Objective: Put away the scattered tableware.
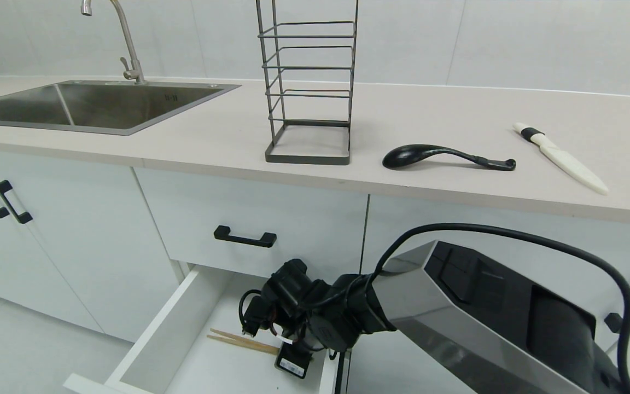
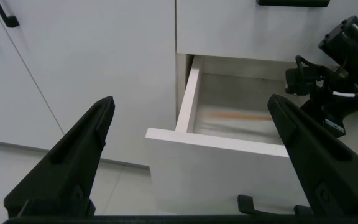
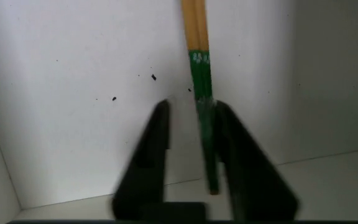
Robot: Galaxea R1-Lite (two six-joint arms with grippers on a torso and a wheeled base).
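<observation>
A pair of wooden chopsticks (image 1: 244,341) with green ends (image 3: 202,93) lies on the floor of the open white drawer (image 1: 167,323) under the counter. My right gripper (image 1: 292,358) is down inside the drawer, open, its fingers (image 3: 157,143) on either side of the green ends. A black ladle (image 1: 441,156) and a white knife (image 1: 561,158) lie on the countertop to the right. My left gripper (image 2: 191,102) hangs open outside the drawer's front panel (image 2: 229,168), holding nothing. In its view I see the chopsticks (image 2: 241,116) and the right gripper (image 2: 328,106) beyond.
A dark wire rack (image 1: 308,87) stands mid-counter, with a steel sink (image 1: 91,104) and tap at the far left. A shut drawer with a black handle (image 1: 245,237) is right above the open one. Cabinet doors (image 1: 47,235) are to the left.
</observation>
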